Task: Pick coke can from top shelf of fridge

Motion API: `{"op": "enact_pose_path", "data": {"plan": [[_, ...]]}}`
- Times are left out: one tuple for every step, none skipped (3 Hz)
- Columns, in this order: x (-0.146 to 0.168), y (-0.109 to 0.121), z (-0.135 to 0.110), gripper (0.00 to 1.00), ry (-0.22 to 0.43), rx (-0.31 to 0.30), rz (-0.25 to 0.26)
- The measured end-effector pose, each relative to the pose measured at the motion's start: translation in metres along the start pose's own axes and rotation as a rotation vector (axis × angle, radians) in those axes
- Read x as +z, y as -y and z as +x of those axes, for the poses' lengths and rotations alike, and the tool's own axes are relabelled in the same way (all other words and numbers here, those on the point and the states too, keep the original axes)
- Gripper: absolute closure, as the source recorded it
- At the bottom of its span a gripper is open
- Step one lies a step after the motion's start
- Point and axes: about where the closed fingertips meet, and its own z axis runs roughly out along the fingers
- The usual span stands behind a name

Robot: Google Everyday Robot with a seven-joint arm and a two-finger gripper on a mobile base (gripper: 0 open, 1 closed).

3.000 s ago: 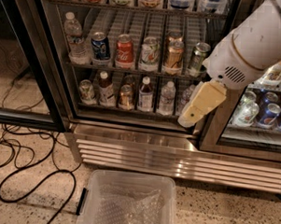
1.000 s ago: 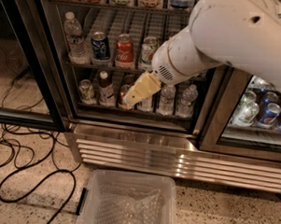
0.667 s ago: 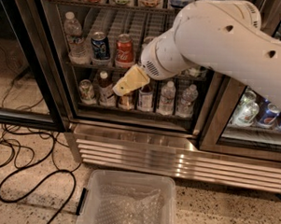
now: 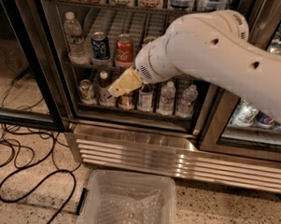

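Note:
The fridge (image 4: 143,153) fills the upper part of the camera view, its wire racks stocked with drinks. A red coke can (image 4: 125,50) stands on the middle one of the three racks that show, between a blue can (image 4: 100,44) and my arm. The highest rack is cut off by the frame's top edge. My white arm reaches in from the right across the fridge front. Its tan gripper (image 4: 116,88) hangs just below and slightly left of the coke can, in front of the bottles on the lowest rack.
A clear plastic bin (image 4: 127,202) sits on the floor before the steel grille. Black cables (image 4: 26,165) loop over the floor at left. A water bottle (image 4: 73,36) stands left of the blue can. More cans (image 4: 252,116) show behind the right-hand door.
My arm has swung left across the fridge front. The gripper went from the right end of the lower rack to its left part, just under the coke can.

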Motion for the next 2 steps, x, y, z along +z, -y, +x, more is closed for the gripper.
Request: {"op": "enact_pose_path", "data": {"plan": [[0.033, 0.006, -0.014, 0.0, 0.058, -0.005, 0.065], [0.05, 0.035, -0.029, 0.0, 0.092, 0.009, 0.173]]}}
